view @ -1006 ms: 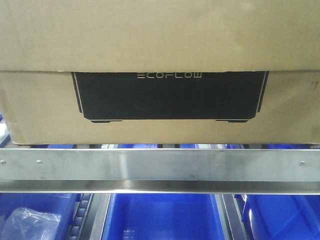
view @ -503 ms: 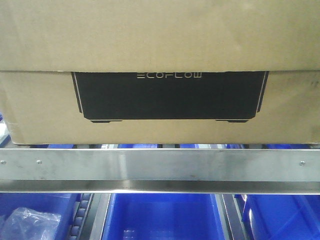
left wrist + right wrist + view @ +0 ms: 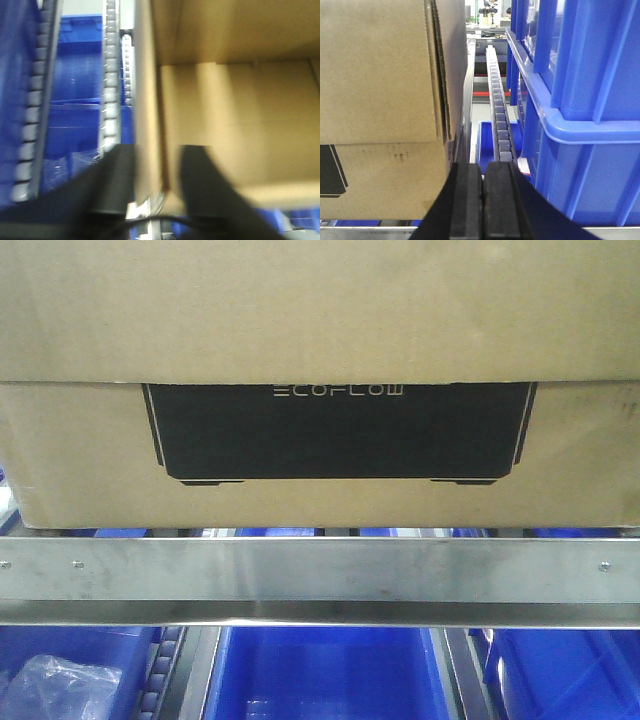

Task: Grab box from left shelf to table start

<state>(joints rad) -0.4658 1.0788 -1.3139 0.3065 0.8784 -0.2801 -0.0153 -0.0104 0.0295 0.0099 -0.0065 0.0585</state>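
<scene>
One box (image 3: 320, 320) sat on left shelf (image 3: 320, 570), unmoved since earlier frame; I saw left gripper (image 3: 156, 155) apart, astride its wall; right gripper (image 3: 481, 195) pressed together, empty.

Matt corrugated cardboard box (image 3: 80, 460); brushed metal shelf rail (image 3: 320, 570); glossy plastic bins (image 3: 330, 680).

We see the left gripper (image 3: 157, 150) at the near edge; frame is blurred. Its two dark fingers (image 3: 119, 175) stand apart and straddle the left wall of the box (image 3: 240, 125): one outside, touching or just beside it, one inside with a sliver of gap. Left of the box, two roller tracks (image 3: 35, 110) of the left shelf (image 3: 111, 85) run near to far, with blue bins (image 3: 75, 95) behind them.
</scene>
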